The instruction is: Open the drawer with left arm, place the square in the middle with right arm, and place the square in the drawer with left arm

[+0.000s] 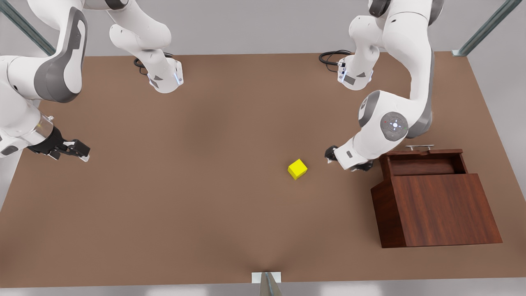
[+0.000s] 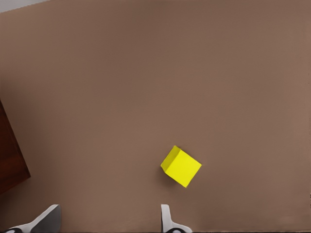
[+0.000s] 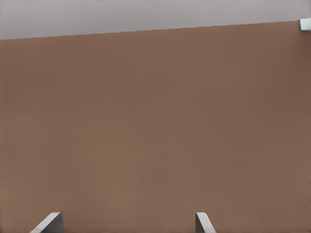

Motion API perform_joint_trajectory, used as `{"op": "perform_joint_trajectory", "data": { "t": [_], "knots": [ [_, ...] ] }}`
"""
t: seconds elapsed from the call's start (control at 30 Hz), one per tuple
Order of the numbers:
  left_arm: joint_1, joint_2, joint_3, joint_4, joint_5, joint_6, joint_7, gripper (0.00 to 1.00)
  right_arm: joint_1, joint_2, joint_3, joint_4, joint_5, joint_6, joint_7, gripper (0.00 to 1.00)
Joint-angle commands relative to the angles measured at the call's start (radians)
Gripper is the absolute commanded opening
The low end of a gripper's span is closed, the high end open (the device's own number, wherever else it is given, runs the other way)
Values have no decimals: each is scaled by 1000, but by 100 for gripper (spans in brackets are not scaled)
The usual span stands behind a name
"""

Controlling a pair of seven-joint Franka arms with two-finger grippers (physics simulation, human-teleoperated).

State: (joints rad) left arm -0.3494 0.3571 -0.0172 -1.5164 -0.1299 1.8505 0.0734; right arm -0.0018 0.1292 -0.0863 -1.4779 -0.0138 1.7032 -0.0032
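The square, a small yellow cube, lies on the bare brown tabletop near the middle. The drawer stands pulled out of the dark wood cabinet at the front view's right, its silver handle toward the back. My left gripper hangs low between the square and the drawer; in the left wrist view it is open, with the square just beyond its fingertips and a cabinet corner at the side. My right gripper waits open over bare table at the front view's left.
Both arm bases stand at the table's back edge with black cables beside them. A metal post rises at the front edge. The cabinet fills the table's front right corner in the front view.
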Motion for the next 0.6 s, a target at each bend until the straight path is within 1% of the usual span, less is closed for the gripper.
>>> {"op": "perform_joint_trajectory", "data": {
  "t": [0.0,0.03,0.1,0.17,0.2,0.27,0.4,0.47,0.5,0.57],
  "knots": [
    [0,13,-15,2,3,2,20,100,0,0,0,1,0,-1,0,100],
    [-14,34,-40,4,7,24,88,100,0,1,0,2,0,1,0,100],
    [-45,95,-41,4,10,113,98,100,0,1,0,2,0,1,0,100],
    [-138,168,-44,44,141,145,97,100,0,1,0,2,0,1,0,100],
    [-151,180,-47,45,141,147,97,100,-1,1,-1,2,0,1,0,100],
    [-206,183,-47,21,136,174,95,100,-1,1,0,2,0,3,0,100],
    [-229,195,-46,-56,228,237,101,100,-1,1,0,2,0,3,0,100],
    [-232,189,-46,-111,269,289,101,100,-1,1,-1,2,0,1,0,100],
    [-232,180,-46,-171,271,349,103,100,-1,1,-1,2,0,1,0,100],
    [-234,168,-46,-226,271,401,101,100,-1,0,0,2,0,1,0,100]
  ]
}}
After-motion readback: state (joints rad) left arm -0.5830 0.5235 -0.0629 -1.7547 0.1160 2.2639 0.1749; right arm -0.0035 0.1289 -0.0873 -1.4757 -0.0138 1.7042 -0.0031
